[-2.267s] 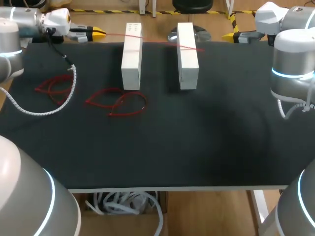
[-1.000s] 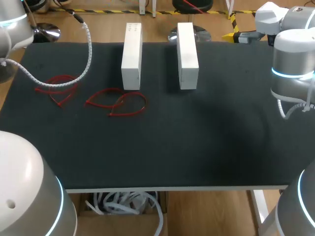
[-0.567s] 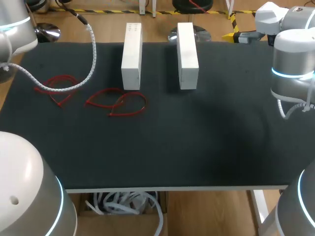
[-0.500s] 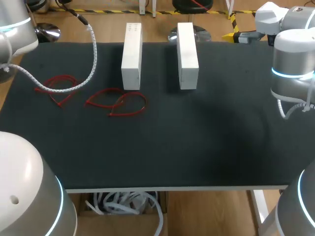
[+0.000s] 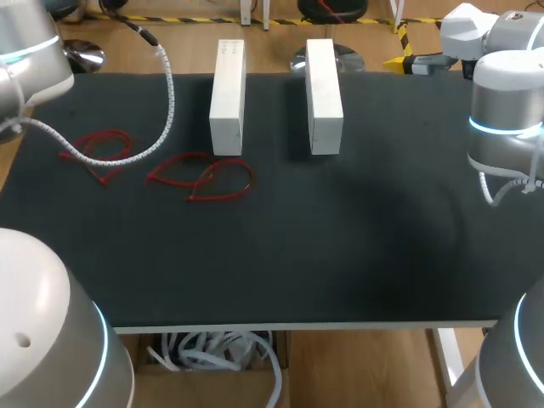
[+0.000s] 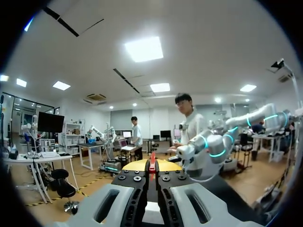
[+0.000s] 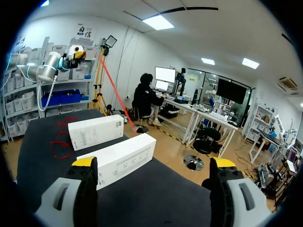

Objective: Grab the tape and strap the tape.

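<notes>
1. Lifted off the table: your left gripper (image 6: 152, 166), now high up left of the right-hand white box (image 5: 324, 93), clamped on the red tape (image 7: 116, 90).
2. Tape slants down to that box's far end.
3. Your right gripper (image 7: 154, 163), right of it, gapes open, likely nearer that end.

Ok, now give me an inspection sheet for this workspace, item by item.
Surface: black mat, flat.
Job's things: red tape loops lying left of two white boxes; another red tape strip in the left claw.
Clutter: nothing seen.
Claws: left shut on the strip, held up off the table; right claw open, empty, beyond the far right edge.
Cables: white spiral-wrapped cable hanging over the mat's left side.
Surroundings: nothing seen reaching in.
</notes>
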